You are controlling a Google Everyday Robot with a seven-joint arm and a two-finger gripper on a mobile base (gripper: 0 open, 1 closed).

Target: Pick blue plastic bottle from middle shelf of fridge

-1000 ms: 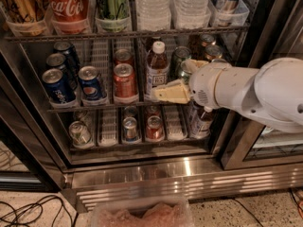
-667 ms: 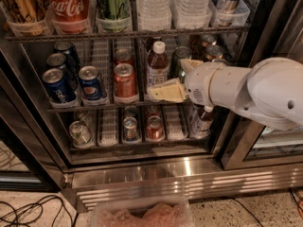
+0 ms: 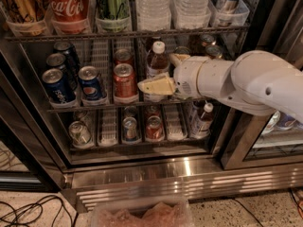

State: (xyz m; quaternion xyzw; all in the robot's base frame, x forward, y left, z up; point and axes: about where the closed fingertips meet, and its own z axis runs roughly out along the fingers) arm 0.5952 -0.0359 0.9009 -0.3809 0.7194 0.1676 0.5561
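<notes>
I can read the white Coca-Cola script on the big red can [image 3: 70,6] on the rack above, and Pepsi down the outer blue can [image 3: 57,88] and the second blue can [image 3: 92,85] on the middle shelf [image 3: 109,106]. The gripper [image 3: 158,74] sits at the blue plastic bottle [image 3: 157,63]; its label I can't read.

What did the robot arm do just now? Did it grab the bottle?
The gripper slid a little left, across the front of the blue plastic bottle on the middle shelf. It does not have hold of it. The bottle and the cans stayed put.
</notes>
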